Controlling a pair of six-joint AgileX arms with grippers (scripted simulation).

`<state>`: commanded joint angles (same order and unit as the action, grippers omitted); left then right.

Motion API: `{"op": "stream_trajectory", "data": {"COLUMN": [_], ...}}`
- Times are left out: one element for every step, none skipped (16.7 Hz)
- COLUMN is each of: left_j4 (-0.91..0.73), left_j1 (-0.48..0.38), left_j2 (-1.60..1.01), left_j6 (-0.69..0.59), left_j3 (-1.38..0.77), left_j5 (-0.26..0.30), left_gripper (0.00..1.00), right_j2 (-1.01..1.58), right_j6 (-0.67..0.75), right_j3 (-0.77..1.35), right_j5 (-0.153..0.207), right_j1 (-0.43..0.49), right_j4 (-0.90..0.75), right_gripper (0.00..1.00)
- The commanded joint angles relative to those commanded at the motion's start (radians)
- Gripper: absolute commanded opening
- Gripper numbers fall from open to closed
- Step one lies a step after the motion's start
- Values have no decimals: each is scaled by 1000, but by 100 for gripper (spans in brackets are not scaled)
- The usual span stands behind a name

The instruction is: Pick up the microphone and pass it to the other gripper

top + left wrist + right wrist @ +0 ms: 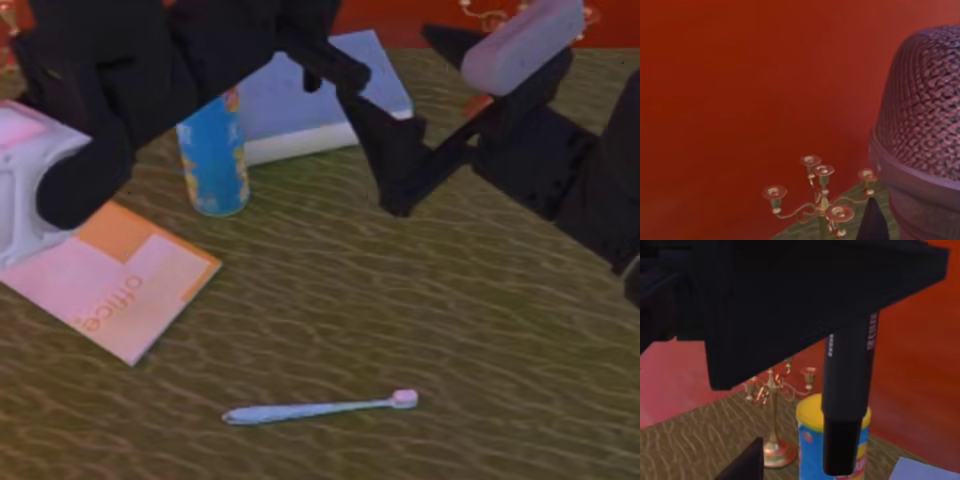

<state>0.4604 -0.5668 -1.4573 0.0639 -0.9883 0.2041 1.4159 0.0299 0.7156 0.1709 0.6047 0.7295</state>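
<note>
The microphone fills the side of the left wrist view with its grey mesh head, and one black fingertip rests against its collar. In the right wrist view its black handle hangs down out of my left gripper, which is shut on it above the table. My right gripper faces it at the top view's upper middle and is open; one fingertip shows beside the handle's free end, apart from it. In the top view the microphone is lost among the black of my left gripper.
A light-blue toothbrush lies near the front. A blue can stands under the left arm, next to a blue book and a pink-orange booklet. A brass candelabra stands at the back by the red wall.
</note>
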Motion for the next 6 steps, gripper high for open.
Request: {"op": "stream_trajectory", "data": {"left_j4": [-2, -4, -6, -7, -9, -9], "left_j1": [22, 45, 65, 82, 93, 98], "left_j2": [14, 28, 41, 51, 58, 60], "left_j6": [0, 0, 0, 0, 0, 0], "left_j3": [11, 23, 33, 43, 49, 51], "left_j5": [18, 38, 55, 71, 81, 85], "left_gripper": [0, 0, 0, 0, 0, 0], "right_j2": [-44, -88, -125, -152, -168, -173], "right_j6": [0, 1, 2, 2, 2, 2], "right_j3": [-34, -67, -97, -120, -135, -140], "right_j5": [7, 14, 21, 26, 30, 31], "right_j1": [-5, -10, -13, -16, -18, -19], "right_j4": [-8, -15, -21, -25, -27, -27], "right_gripper": [100, 100, 100, 100, 100, 100]}}
